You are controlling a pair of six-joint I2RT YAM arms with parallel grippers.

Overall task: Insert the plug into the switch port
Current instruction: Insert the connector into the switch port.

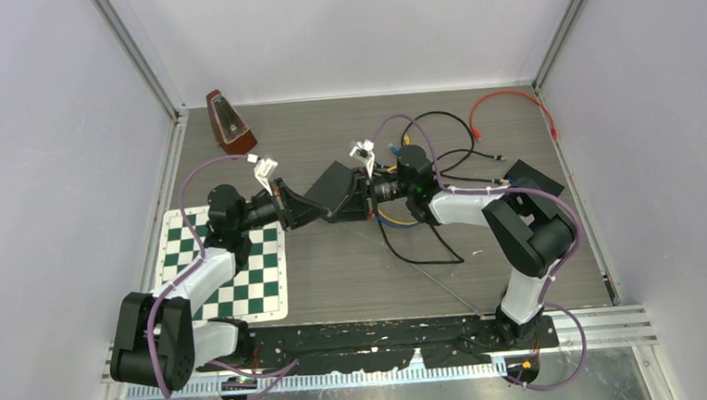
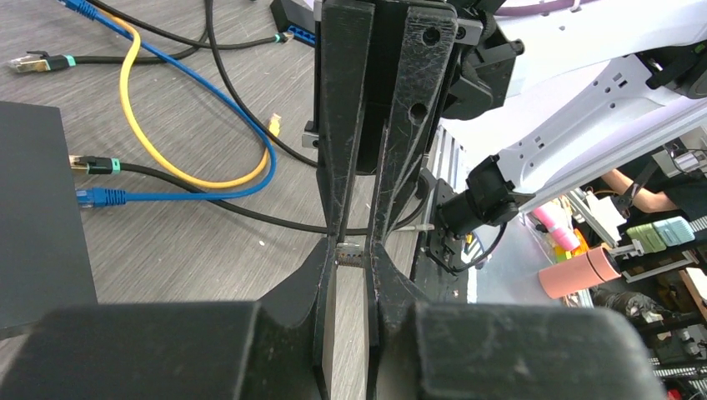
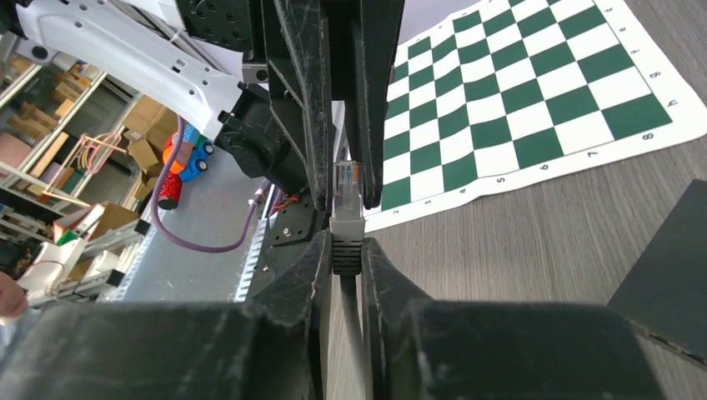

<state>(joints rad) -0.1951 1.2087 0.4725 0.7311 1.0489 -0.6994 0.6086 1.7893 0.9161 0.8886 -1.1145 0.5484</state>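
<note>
A grey network plug with a clear tip hangs between the two grippers above the middle of the table. My right gripper is shut on the plug's ribbed grey boot, and the grey cable runs back between its fingers. My left gripper faces it and is shut on the plug's clear tip. In the top view the left gripper and right gripper meet nose to nose and hide the plug. A black box, apparently the switch, lies just behind them. Its ports do not show.
A green-and-white chessboard mat lies at the left, and a brown metronome stands at the back left. Loose black, blue and yellow cables and a red cable sprawl at the back right. A second black box sits beside the right arm.
</note>
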